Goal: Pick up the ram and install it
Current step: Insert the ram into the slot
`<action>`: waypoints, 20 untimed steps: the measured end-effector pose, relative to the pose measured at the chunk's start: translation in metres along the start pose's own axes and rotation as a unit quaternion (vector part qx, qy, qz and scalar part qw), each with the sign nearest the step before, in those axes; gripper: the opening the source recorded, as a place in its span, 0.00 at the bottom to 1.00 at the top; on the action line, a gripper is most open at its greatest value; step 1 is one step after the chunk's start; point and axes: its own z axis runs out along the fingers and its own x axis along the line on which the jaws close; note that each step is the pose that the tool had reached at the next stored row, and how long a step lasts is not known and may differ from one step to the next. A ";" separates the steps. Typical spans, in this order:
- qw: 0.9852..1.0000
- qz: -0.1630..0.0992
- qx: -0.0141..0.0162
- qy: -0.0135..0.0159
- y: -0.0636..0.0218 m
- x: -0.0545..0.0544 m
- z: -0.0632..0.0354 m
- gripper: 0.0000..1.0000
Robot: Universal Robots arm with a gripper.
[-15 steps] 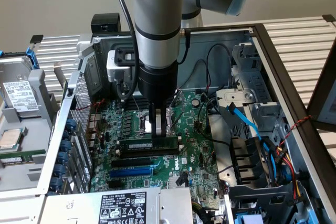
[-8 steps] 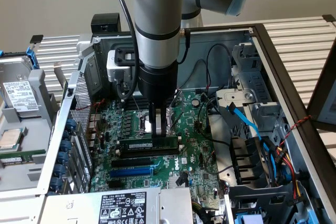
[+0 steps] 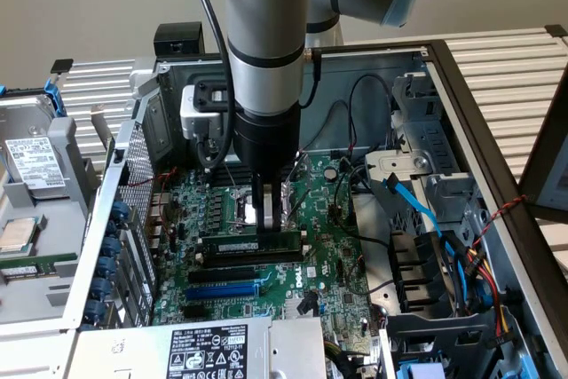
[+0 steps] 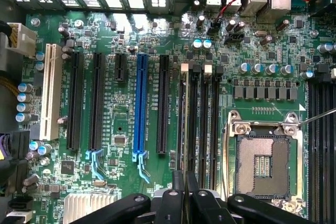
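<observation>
Taking the blue slot as the mark and reading from the exterior view's left, a hard drive lay outside the case, well to the left of the blue slot. Just beyond the blue slot, on the side toward the CPU socket, came one black slot and then the ram. The ram stood on its long edge in a memory slot, label face outward. Its long axis ran parallel to the blue slot, across the exterior view from left to right with a slight tilt. Whether it was pressed fully home could not be told.

The pincer hung straight down over the ram, a little right of the blue slot's middle. Its fingers were closed on the stick's upper edge. In the wrist view the blue slot and the ram lay as parallel lines. The ram showed edge-on between the blue slot and the CPU socket, and the pincer pinched it from both flat faces. A blue cable trailed well to the right of the blue slot, clear of the work.

I judged the ram light, thin and stiff but brittle, likely to crack if twisted or pushed unevenly. The best hold seemed to be across the flat faces near the middle of the top edge, away from the contact edge.
</observation>
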 end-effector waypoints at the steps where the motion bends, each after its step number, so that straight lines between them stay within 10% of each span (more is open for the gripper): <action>1: 1.000 0.000 0.001 0.000 0.0001 0.000 0.0001 0.13; 20: 1.000 0.000 0.004 0.000 0.0013 0.000 0.0017 0.13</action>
